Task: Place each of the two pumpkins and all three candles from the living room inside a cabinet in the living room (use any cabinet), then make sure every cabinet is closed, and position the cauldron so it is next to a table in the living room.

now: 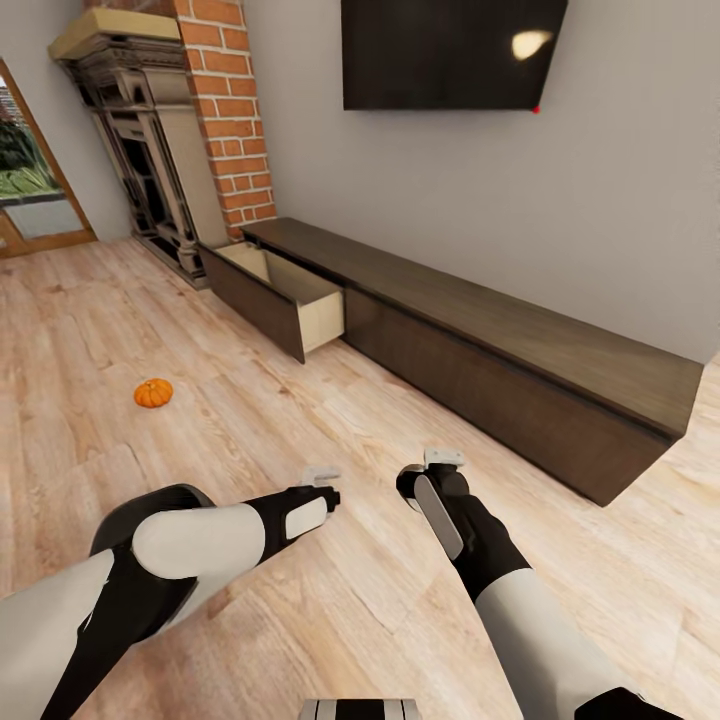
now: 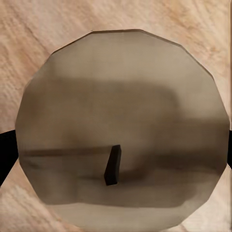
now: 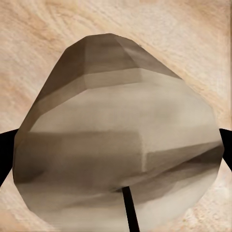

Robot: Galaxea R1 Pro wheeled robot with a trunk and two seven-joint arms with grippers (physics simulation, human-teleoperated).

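1. While both arms hang low over the plank floor (image 1: 250,420) in the head view, each wrist camera is looking straight down onto a candle. The left gripper (image 1: 322,478) has its candle (image 2: 121,130) seen top-on, a pale round face with a short dark wick, and the black fingers (image 2: 6,150) sit hard against both sides, so it reads as clamped on it.
2. Same deal on the right: the right gripper (image 1: 443,459) has a second candle (image 3: 116,145) tipped a bit toward the camera, so you see the grey-brown side plus the paler top. Black fingertips (image 3: 6,150) press on both flanks, so I'd call that gripped too.
3. Further out, one pumpkin (image 1: 153,393) sits alone on the floor, off to the robot's left and well apart from both arms. The left arm is clearly the nearer one, but its hand is full.
4. Beyond that is the cabinet (image 1: 520,370), long and dark along the wall under the TV (image 1: 450,50). Its open drawer (image 1: 300,290) is at the far-left end by the brick fireplace (image 1: 225,110), tan inside, and I can't spot anything in it from this angle.
5. The bit that matters: the drawer lies ahead and to the left of both grippers, still well away, with its long side running along the cabinet front. My guess is the left candle drops in first since that arm is closer.
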